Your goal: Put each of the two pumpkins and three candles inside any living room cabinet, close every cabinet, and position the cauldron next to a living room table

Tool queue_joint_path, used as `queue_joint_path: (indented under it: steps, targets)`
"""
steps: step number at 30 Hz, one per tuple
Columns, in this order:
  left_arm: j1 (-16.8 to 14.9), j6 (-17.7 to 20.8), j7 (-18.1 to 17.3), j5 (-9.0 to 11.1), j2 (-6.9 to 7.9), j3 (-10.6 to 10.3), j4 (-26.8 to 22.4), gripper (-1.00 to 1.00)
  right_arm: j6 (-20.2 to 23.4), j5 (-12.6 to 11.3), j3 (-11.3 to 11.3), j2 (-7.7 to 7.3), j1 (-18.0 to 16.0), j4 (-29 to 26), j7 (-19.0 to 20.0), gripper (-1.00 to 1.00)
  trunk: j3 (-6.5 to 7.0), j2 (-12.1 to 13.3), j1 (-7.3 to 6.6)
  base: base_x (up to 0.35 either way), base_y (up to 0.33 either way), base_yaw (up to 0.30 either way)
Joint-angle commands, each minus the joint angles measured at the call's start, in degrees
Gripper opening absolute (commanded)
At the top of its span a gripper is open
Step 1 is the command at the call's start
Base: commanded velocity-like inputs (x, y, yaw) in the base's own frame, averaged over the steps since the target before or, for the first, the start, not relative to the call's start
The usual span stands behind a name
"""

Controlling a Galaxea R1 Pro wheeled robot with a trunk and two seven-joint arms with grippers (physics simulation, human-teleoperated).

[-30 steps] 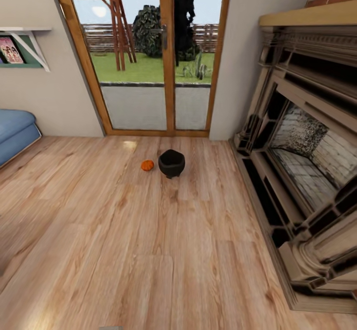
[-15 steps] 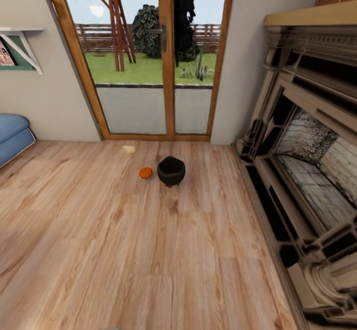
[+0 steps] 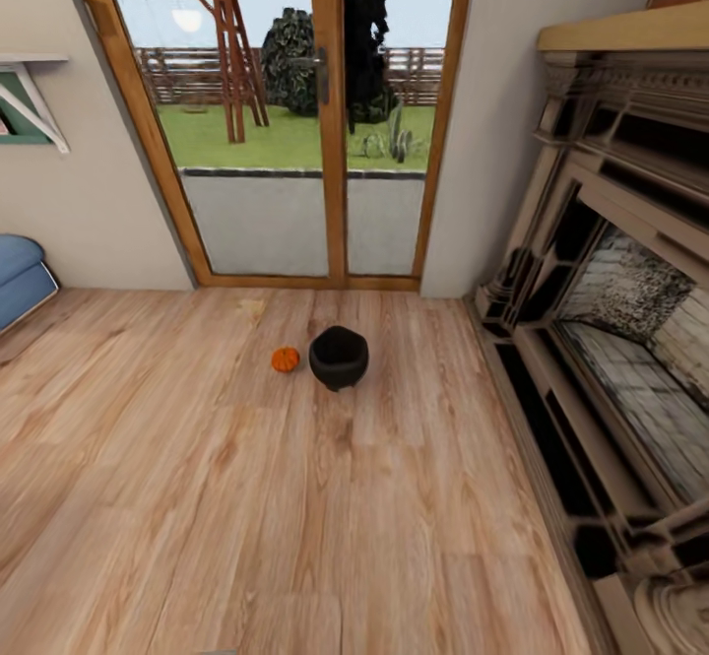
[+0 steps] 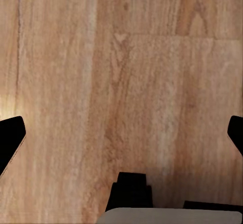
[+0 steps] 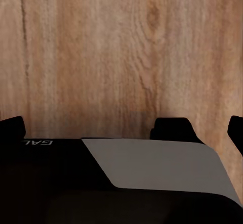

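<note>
One small orange pumpkin (image 3: pixel 286 360) sits on the wooden floor in front of the glass doors. Just to its right, a little apart, stands the black cauldron (image 3: pixel 339 358), upright with its mouth open and nothing visible inside. Both are some way ahead of me, near the middle of the head view. My left gripper (image 4: pixel 121 135) hangs open over bare floorboards, its dark fingertips (image 4: pixel 10 140) at the edges of the left wrist view. My right gripper (image 5: pixel 121 130) is open too, above bare floor. The candles, the cabinet and the table are out of view.
A large ornate fireplace (image 3: pixel 611 340) runs along the right wall, its base jutting onto the floor. Glass patio doors (image 3: pixel 325 143) with a wooden frame stand behind the cauldron. A blue sofa corner (image 3: pixel 18 276) and a wall shelf (image 3: pixel 25 94) are at the left.
The whole view has shifted: the camera has moved closer, so the pumpkin and cauldron sit lower and the sofa slides off to the left. Neither object has moved.
</note>
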Motion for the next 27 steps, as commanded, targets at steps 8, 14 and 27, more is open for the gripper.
queue_joint_path:
  steps: [8,14,27]
  targets:
    - [0.0,0.0,0.1,0.0,0.36,0.0,0.0,1.00,0.0,0.0,-0.1,0.00,0.0,0.0,0.0,1.00,0.00,0.0,0.00,0.330,0.000,0.000]
    - [0.0,0.0,0.1,0.0,0.38,0.0,0.0,1.00,-0.1,0.3,0.0,-0.02,0.0,0.0,0.0,1.00,0.00,0.0,0.00,0.330,0.000,0.000]
    - [0.0,0.0,0.1,0.0,0.47,0.0,0.0,1.00,-0.1,0.5,0.1,-0.07,0.0,-0.1,0.1,1.00,0.00,0.0,0.00,0.330,0.048,0.000]
